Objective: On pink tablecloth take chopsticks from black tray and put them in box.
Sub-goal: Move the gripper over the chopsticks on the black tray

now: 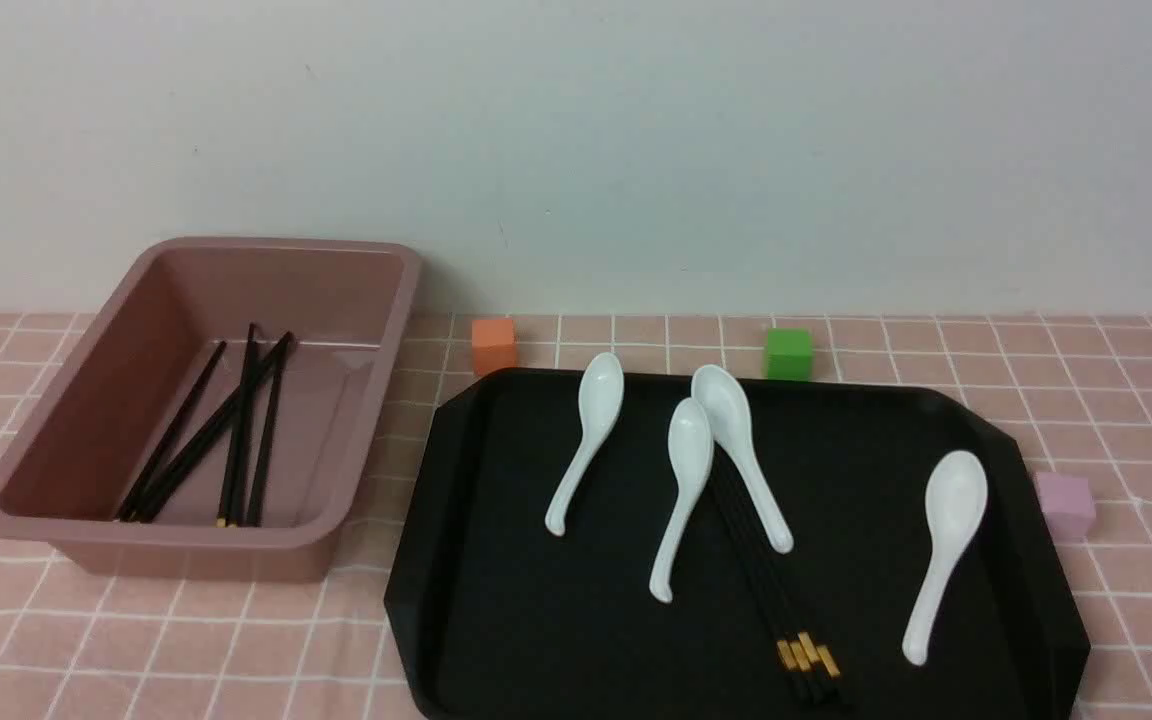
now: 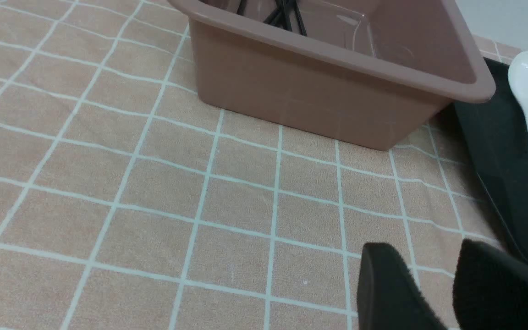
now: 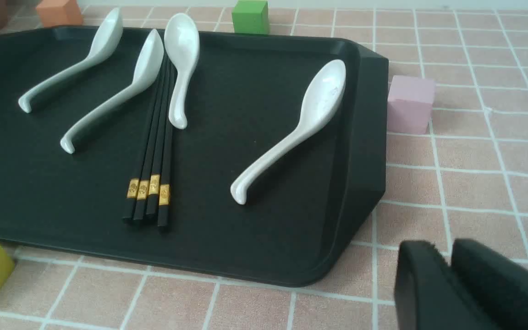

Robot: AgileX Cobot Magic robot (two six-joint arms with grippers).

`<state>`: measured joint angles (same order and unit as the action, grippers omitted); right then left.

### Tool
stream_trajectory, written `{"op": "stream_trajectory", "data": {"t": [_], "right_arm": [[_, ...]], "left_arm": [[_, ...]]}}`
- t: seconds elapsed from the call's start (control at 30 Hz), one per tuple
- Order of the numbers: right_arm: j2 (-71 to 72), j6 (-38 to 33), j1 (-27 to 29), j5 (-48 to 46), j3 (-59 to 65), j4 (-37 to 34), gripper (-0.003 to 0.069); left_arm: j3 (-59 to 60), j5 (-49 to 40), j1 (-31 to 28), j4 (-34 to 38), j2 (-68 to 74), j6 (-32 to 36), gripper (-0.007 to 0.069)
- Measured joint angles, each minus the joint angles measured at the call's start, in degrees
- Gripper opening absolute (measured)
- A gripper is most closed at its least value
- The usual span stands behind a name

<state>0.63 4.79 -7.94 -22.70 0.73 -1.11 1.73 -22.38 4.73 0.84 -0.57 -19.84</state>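
The job looks about half done. Several chopsticks (image 1: pixel 236 430) already lie crossed in the box (image 1: pixel 196 555), which stands on the tablecloth (image 1: pixel 1116 400) beside the tray's left edge; they overlap too much for a sure count. Four more chopsticks (image 3: pixel 154 151) wait in a tidy bundle on the tray (image 1: pixel 536 620), gold bands toward its near edge and tips tucked between two spoons (image 3: pixel 179 64).

The left claw (image 2: pixel 433 266) hangs over bare cloth with its pads apart, holding nothing. The right claw (image 3: pixel 445 256) sits off the tray's near right corner, also holding nothing; whether its pads meet cannot be told.
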Motion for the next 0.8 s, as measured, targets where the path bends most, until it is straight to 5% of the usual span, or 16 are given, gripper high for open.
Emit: {"op": "stream_trajectory", "data": {"t": [0.8], "right_arm": [[0.0,0.0,0.0,0.0,0.0,0.0,0.0141]], "left_arm": [[0.0,0.0,0.0,0.0,0.0,0.0,0.0239]]}}
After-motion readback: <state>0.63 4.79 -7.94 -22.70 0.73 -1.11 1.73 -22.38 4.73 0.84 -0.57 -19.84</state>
